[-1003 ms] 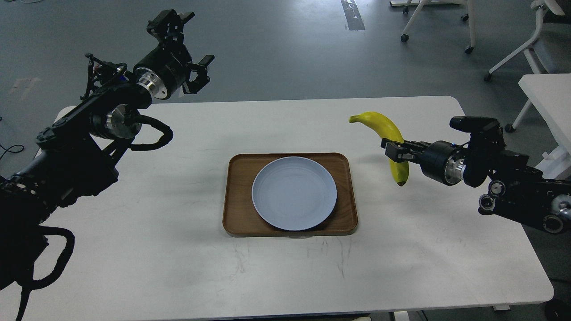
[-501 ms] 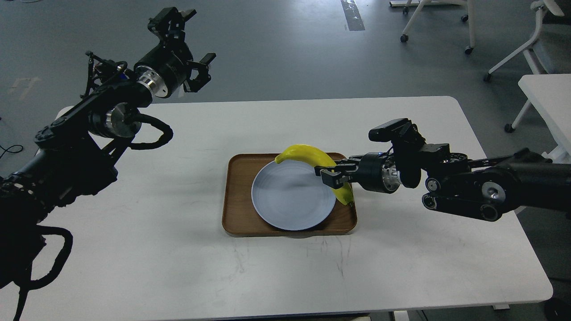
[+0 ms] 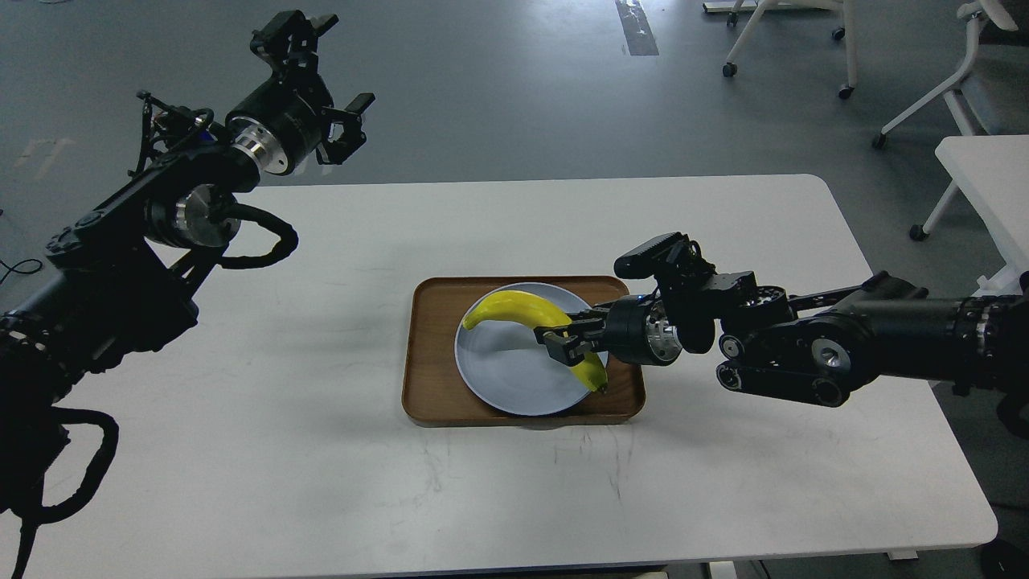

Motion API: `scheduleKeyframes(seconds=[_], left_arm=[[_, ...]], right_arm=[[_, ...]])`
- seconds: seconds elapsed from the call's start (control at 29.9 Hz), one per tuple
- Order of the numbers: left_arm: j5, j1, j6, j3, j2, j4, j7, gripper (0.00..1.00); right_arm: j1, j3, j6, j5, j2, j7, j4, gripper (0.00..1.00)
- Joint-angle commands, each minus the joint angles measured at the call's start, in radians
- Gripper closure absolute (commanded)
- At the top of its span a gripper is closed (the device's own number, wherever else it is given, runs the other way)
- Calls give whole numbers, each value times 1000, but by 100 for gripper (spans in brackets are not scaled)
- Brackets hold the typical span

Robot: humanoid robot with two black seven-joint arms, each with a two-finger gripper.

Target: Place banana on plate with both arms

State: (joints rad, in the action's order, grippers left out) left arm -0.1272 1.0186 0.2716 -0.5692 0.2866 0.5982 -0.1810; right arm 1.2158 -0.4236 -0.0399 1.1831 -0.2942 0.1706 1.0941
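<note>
A white table [image 3: 241, 450] carries a brown wooden tray [image 3: 430, 354] near its middle, and the pale blue plate [image 3: 506, 378] lies inside that tray. Beyond the far edge is grey floor with a strip of dark tape [image 3: 637, 24], the wheeled legs of office chairs [image 3: 924, 96] at far right, and the corner of a second white table [image 3: 985, 169] at the right edge. Nothing stands between the tray and either arm; the table around the tray is bare apart from faint scuff marks near the front.

The right gripper [image 3: 567, 338] reaches in from the right and is closed around the banana [image 3: 514, 309] past the middle of its curve, toward the dark tip. The banana arches over the plate, its stem end toward the plate's far left and its dark tip at the plate's right rim by the tray's inner wall. Whether the fruit touches the plate I cannot tell. The left gripper [image 3: 344, 133] hangs high at far left, beyond the table's far edge, fingers spread and holding nothing.

Compared with half a second ago, the right arm has stretched further left and lower, carrying the banana from the plate's far right rim to over its centre. The left arm has shifted slightly left.

No readable writing or brand marks show.
</note>
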Motion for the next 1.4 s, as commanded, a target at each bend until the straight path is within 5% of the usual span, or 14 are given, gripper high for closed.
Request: scheduleKeyframes(seconds=[0.0, 0.37, 0.5, 0.67, 1.0, 1.37], left_arm=[[0, 0, 0, 0, -1, 0, 0, 2], [0, 0, 1, 0, 6, 0, -2, 2], [0, 0, -2, 0, 5, 0, -14, 2], [0, 1, -2, 2, 6, 0, -20, 2], [1, 3, 3, 0, 5, 0, -26, 2], [130, -32, 29, -17, -9, 0, -12, 2]], right_arm=[[-1, 0, 0, 0, -5, -2, 1, 80], [-18, 5, -9, -10, 6, -60, -25, 58], [-18, 14, -9, -83, 10, -82, -20, 4], [-4, 22, -9, -89, 10, -126, -33, 1], [34, 241, -5, -181, -52, -131, -56, 1], [-88, 803, -3, -1021, -82, -125, -120, 2]])
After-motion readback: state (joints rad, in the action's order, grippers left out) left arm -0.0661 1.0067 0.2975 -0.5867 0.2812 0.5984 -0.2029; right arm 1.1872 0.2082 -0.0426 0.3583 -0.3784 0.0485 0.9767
